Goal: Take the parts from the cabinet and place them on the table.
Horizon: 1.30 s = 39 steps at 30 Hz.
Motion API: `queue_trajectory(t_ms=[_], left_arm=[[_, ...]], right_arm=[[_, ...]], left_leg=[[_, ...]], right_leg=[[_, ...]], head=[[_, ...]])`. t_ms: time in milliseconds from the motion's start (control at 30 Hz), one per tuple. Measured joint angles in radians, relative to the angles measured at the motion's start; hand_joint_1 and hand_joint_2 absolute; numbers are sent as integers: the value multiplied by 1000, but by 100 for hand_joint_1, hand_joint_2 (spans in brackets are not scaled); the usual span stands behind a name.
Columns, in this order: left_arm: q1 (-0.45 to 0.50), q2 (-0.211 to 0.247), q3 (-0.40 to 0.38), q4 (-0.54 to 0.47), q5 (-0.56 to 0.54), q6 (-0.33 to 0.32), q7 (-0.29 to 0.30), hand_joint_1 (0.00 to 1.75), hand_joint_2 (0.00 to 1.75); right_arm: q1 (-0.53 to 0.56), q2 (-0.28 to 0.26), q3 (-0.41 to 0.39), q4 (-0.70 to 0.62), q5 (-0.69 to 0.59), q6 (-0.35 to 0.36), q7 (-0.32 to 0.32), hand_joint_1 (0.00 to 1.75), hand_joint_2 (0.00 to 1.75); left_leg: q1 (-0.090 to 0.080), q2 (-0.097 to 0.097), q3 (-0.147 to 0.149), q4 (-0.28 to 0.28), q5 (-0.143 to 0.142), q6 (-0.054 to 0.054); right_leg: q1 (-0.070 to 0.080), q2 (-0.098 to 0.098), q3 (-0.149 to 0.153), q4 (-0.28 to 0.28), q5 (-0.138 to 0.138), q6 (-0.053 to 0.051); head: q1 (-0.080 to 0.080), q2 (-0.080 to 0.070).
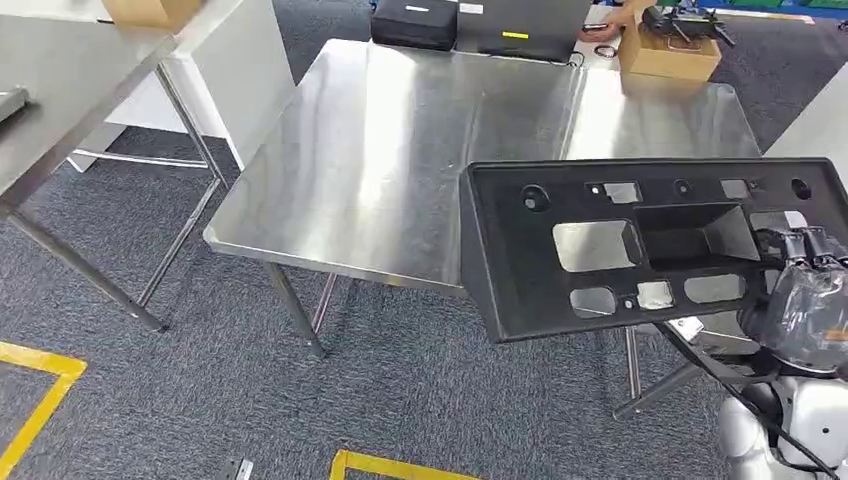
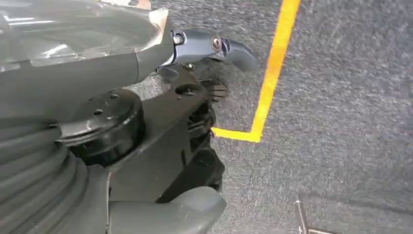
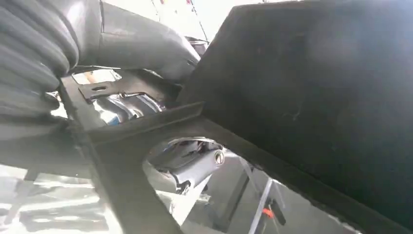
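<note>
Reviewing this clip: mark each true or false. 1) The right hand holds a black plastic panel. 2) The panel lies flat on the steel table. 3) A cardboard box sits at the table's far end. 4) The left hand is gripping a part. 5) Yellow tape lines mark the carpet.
1) True: the right hand grips the black panel at its right end.
2) False: the panel is held up in the air, overhanging the steel table's near edge.
3) True: the cardboard box sits there.
4) False: the left hand holds nothing, above the carpet.
5) True: yellow tape marks the floor.
</note>
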Motion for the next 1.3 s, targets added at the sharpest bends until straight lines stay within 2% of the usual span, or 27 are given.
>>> queue_trajectory(t_ms=[33,100,133,167,200,267,300,333,367,400,433,467,567,700,800,867,933,967,1000,1167,1300], left_arm=[[-1,-1,0,0,5,0,0,0,175],[0,0,0,0,13,2,3,0,175],[1,0,1,0,18,3,5,0,175],[2,1,1,0,18,3,5,0,175],[2,1,1,0,19,3,5,0,175],[2,3,1,0,19,3,5,0,175],[2,3,1,0,19,3,5,0,175],[1,3,1,0,19,3,5,0,175],[0,3,1,0,19,3,6,0,175],[2,3,1,0,19,3,6,0,175],[5,2,1,1,19,5,6,0,175],[3,2,1,0,19,5,5,0,175],[2,2,0,0,-1,29,-3,0,175],[-6,-1,-35,0,-59,88,-76,0,175],[-16,-1,-53,0,-73,105,-116,0,175],[-19,-2,-66,-1,-77,106,-165,0,175],[-21,-2,-73,-1,-77,74,-223,0,175],[-24,-2,-77,-1,-77,65,-236,0,175],[-25,-2,-81,-1,-77,53,-246,0,175],[-26,0,-87,-1,-55,35,-250,0,175],[-24,2,-83,-1,-37,36,-250,0,175]], right_arm=[[-3,2,1,1,1,0,0,175,175],[-4,4,4,9,1,2,1,175,175],[-3,5,5,13,1,2,2,175,175],[-3,7,6,19,1,3,2,175,175],[-3,8,6,21,1,3,2,175,175],[-4,10,7,28,1,3,2,175,175],[-4,10,7,29,1,3,2,175,175],[-6,11,7,32,1,3,2,175,175],[-8,11,8,33,1,3,2,175,175],[-9,11,8,35,1,4,2,175,175],[-9,11,8,38,2,7,3,175,175],[-10,10,8,41,3,13,6,175,175],[-25,9,7,63,29,45,34,175,175],[-59,10,-3,161,54,64,66,175,175],[-67,13,-9,222,71,66,75,175,175],[-76,19,-17,263,91,76,85,175,175],[-99,28,-22,326,122,83,95,175,175],[-109,32,-22,352,130,82,100,175,175],[-124,38,-23,387,147,77,110,175,175],[-254,70,-43,665,203,7,172,175,175],[-316,86,-74,839,212,-10,197,175,175]], left_leg=[[5,2,-34,58,-23,-8],[18,6,-132,208,-90,-22],[24,9,-168,246,-104,-27],[29,11,-183,241,-88,-30],[33,13,-175,195,-47,-33],[40,14,-111,23,77,-39],[42,14,-85,-42,108,-40],[31,12,-93,-42,54,-34],[29,13,-89,-37,51,-21],[27,13,-81,-41,80,-14],[28,13,-78,-43,88,-14],[24,12,-79,-42,87,-14],[17,8,-80,-42,85,-10],[17,6,-77,-43,79,1],[15,6,-77,-43,78,3],[14,6,-77,-43,78,3],[14,7,-77,-42,78,4],[14,7,-78,-42,79,5],[14,7,-78,-42,80,6],[18,9,-77,-42,81,6],[20,8,-77,-43,81,6]], right_leg=[[0,0,1,0,-3,-5],[0,0,3,0,-9,-12],[-1,0,5,1,-14,-11],[-3,1,8,1,-18,-10],[-6,2,15,1,-24,-6],[-14,2,38,1,-38,4],[-14,1,43,0,-46,12],[-11,2,48,2,-48,17],[-8,2,42,0,-52,25],[-3,2,37,0,-57,31],[5,1,39,6,-66,27],[1,1,46,4,-64,23],[-3,-2,55,-8,-63,24],[-3,-3,55,-20,-64,25],[-3,-4,56,-22,-62,27],[-3,-4,57,-22,-61,29],[-3,-4,60,-22,-59,34],[-3,-4,63,-22,-58,40],[-3,-4,63,-22,-58,41],[-2,-3,61,-22,-57,42],[3,-4,63,-21,-58,42]], head=[[-5,0],[-4,0],[-5,0],[-4,0],[-5,0],[-5,0],[-5,0],[-6,0],[-8,0],[-6,0],[-7,0],[-6,0],[-8,0],[-7,0],[-7,0],[-7,0],[-7,0],[-7,0],[-7,0],[-8,0],[-7,0]])
